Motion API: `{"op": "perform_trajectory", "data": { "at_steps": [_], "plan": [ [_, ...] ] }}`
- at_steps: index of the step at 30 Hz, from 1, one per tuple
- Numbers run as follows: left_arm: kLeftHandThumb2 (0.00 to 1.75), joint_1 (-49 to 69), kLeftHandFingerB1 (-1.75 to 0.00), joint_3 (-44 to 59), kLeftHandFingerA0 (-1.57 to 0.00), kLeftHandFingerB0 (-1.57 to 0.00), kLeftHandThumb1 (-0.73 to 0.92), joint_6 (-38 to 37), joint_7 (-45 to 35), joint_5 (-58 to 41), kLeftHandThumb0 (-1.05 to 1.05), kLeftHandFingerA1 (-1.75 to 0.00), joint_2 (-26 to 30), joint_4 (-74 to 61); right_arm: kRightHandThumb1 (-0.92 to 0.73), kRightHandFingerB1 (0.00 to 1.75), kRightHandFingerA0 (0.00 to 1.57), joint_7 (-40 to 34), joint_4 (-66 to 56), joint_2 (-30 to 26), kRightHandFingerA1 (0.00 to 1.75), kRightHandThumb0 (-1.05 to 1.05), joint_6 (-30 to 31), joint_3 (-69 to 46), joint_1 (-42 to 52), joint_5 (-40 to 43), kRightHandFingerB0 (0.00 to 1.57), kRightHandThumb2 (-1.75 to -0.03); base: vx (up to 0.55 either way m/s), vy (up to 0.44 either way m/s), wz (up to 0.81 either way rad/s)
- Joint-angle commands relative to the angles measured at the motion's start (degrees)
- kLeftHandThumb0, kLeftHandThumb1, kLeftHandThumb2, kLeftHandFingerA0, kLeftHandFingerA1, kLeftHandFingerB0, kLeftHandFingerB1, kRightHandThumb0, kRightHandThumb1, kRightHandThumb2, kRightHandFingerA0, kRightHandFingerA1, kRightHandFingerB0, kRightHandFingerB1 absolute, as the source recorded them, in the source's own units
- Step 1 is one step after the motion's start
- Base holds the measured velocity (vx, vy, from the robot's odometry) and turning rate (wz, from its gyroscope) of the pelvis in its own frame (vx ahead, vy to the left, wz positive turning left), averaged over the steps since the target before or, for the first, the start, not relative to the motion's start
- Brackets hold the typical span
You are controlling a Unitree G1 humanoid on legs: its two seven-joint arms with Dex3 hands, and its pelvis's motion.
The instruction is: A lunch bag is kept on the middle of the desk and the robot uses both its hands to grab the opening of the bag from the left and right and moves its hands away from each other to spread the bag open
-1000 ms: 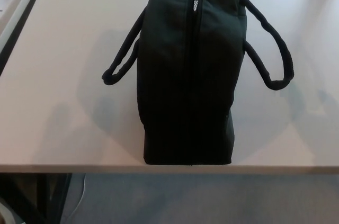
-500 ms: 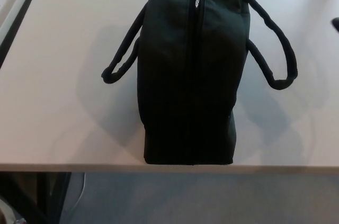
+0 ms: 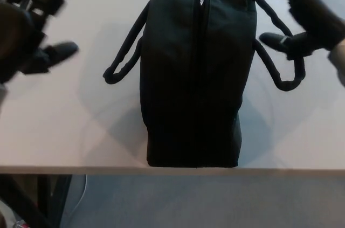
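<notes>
Head view shows the lunch bag (image 3: 195, 71) upright at frame centre, near the desk (image 3: 64, 131) front edge, its opening barely parted. The left hand (image 3: 27, 20) at upper left and right hand (image 3: 310, 15) at upper right hover with fingers spread, empty. Either could snag 1 of the 2 handles instead of the opening, or drag the bag off the edge.

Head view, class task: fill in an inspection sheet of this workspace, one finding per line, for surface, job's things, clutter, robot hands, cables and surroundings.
Surface: pale desk, bare apart from the bag.
Job's things: black lunch bag upright mid-desk near the front edge; top opening only a narrow slit; left handle and right handle hang outward.
Clutter: nothing seen.
Robot hands: left robot hand open, clear of the bag; right robot hand open, beside the right handle, nothing held.
Cables: thin pale cable below the desk edge.
Surroundings: grey floor.
</notes>
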Motion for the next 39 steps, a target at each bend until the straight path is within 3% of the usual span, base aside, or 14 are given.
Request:
{"op": "perform_trajectory", "data": {
  "at_steps": [1, 3, 4, 5, 15, 17, 18, 24, 25, 30, 31, 37, 38, 39],
  "plan": [
    [0.76, -5.8, -0.26, -24.4, -0.03, 0.0, 0.52, 2.1, 30.8, 34.5, -0.54, -0.39, -1.3, 4.4, -0.51, 0.39, 0.16, -2.2, 8.3, 6.3, 0.39, -0.6, -4.1, 15.5, -13.5, -18.4, 0.11, -0.78, 0.0, 0.0, 0.0],
    [0.77, -5.6, -0.34, -26.1, 0.0, 0.0, 0.34, 3.6, 31.1, 35.1, -0.58, -0.38, -0.8, 4.3, -0.51, 0.38, 0.16, -2.1, 8.6, 6.8, 0.39, -0.59, -4.3, 16.4, -14.2, -18.0, 0.11, -0.77, 0.0, 0.0, 0.0],
    [0.72, -5.6, -0.26, -26.5, -0.04, 0.0, 0.45, 4.0, 31.5, 35.1, -0.57, -0.39, -0.9, 4.5, -0.64, 0.28, 0.22, -2.0, 8.6, 6.9, 0.29, -0.54, -4.3, 16.6, -14.4, -17.9, 0.15, -0.61, 0.0, 0.0, 0.0],
    [0.71, -5.6, -0.27, -27.1, -0.06, 0.0, 0.44, 4.3, 32.2, 34.9, -0.55, -0.4, -1.0, 4.9, -0.52, 0.38, 0.15, -1.8, 8.6, 7.1, 0.39, -0.59, -4.0, 17.0, -14.7, -17.7, 0.11, -0.77, 0.0, 0.0, 0.0],
    [0.59, -6.9, -0.35, -30.8, -0.19, -0.06, 0.59, 2.7, 35.5, 30.9, -0.34, -0.4, -3.6, 8.2, -0.53, 0.38, 0.19, -4.9, 9.6, 8.3, 0.4, -0.56, -3.7, 19.2, -15.1, -16.4, 0.13, -0.77, 0.0, 0.0, 0.0],
    [0.57, -6.8, -0.38, -31.7, -0.22, -0.06, 0.58, 2.8, 37.2, 30.4, -0.3, -0.4, -4.8, 9.5, -0.64, 0.28, 0.27, -6.0, 9.9, 8.6, 0.31, -0.49, -3.3, 20.2, -14.7, -16.9, 0.19, -0.61, 0.0, 0.0, 0.0],
    [0.89, -6.8, -0.49, -32.0, -0.12, 0.0, 0.38, 2.7, 37.2, 30.1, -0.24, -0.52, -5.1, 10.0, -0.63, 0.29, 0.28, -6.5, 10.1, 8.7, 0.31, -0.48, -3.3, 20.5, -14.5, -17.0, 0.22, -0.6, 0.0, 0.0, 0.0],
    [0.92, -6.8, -0.48, -33.9, -0.15, -0.02, 0.4, 2.4, 40.2, 28.7, -0.2, -0.52, -7.3, 13.0, -0.51, 0.42, 0.31, -8.2, 11.7, 9.3, 0.45, -0.57, -3.3, 23.4, -12.8, -18.0, 0.22, -0.8, 0.0, 0.0, 0.0],
    [0.92, -7.0, -0.49, -33.9, -0.16, -0.05, 0.4, 2.0, 40.3, 28.5, -0.2, -0.53, -7.2, 13.0, -0.66, 0.3, 0.38, -8.2, 11.6, 9.3, 0.33, -0.51, -3.3, 23.8, -12.4, -18.1, 0.29, -0.61, 0.0, 0.0, 0.0],
    [0.92, -6.7, -0.51, -32.5, -0.2, -0.11, 0.38, 2.3, 39.9, 26.7, -0.23, -0.55, -6.2, 12.4, -0.67, 0.31, 0.45, -11.8, 12.0, 8.9, 0.34, -0.45, -3.8, 25.5, -10.3, -18.8, 0.35, -0.6, 0.0, 0.0, 0.0],
    [0.65, -6.5, -0.35, -32.1, -0.29, -0.23, 0.54, 1.7, 38.9, 26.1, -0.25, -0.46, -5.6, 11.9, -0.68, 0.32, 0.45, -12.3, 12.3, 8.9, 0.34, -0.44, -3.7, 26.1, -10.2, -19.2, 0.35, -0.6, 0.0, 0.0, 0.0],
    [0.6, -6.2, -0.35, -31.5, -0.44, -0.43, 0.55, -0.6, 42.2, 25.5, -0.24, -0.55, -5.1, 12.5, -0.69, 0.34, 0.51, -13.6, 13.3, 8.6, 0.36, -0.43, -3.6, 27.8, -9.7, -19.5, 0.42, -0.61, 0.0, 0.0, 0.0],
    [0.57, -5.9, -0.49, -31.0, -0.7, -0.78, 0.57, -1.0, 41.3, 25.0, -0.27, -0.61, -4.7, 11.7, -0.65, 0.36, 0.56, -13.8, 13.6, 8.6, 0.37, -0.4, -3.7, 27.8, -9.5, -19.4, 0.47, -0.6, 0.0, 0.0, 0.0],
    [0.57, -5.6, -0.49, -30.5, -0.7, -0.78, 0.57, -1.4, 40.3, 24.4, -0.27, -0.61, -4.3, 10.9, -0.65, 0.36, 0.56, -14.1, 14.0, 8.7, 0.37, -0.4, -3.9, 27.8, -9.4, -19.2, 0.47, -0.6, 0.0, 0.0, 0.0]
  ]
}}
